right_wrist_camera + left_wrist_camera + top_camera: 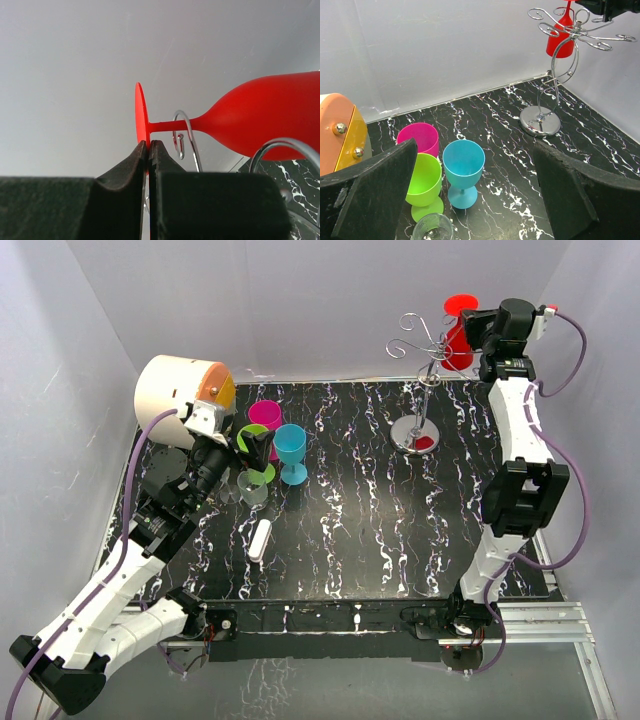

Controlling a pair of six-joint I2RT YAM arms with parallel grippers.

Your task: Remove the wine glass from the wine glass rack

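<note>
The right claw is clenched on the foot of the red wine glass, which hangs upside down in the wine glass rack top curls, while the left claw gapes released above the counter.

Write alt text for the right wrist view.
The right gripper pinches the foot rim of a red wine glass, its fingers almost closed. The glass lies sideways in frame, its stem threaded through a curled wire arm of the wine glass rack, against a plain grey wall.
</note>
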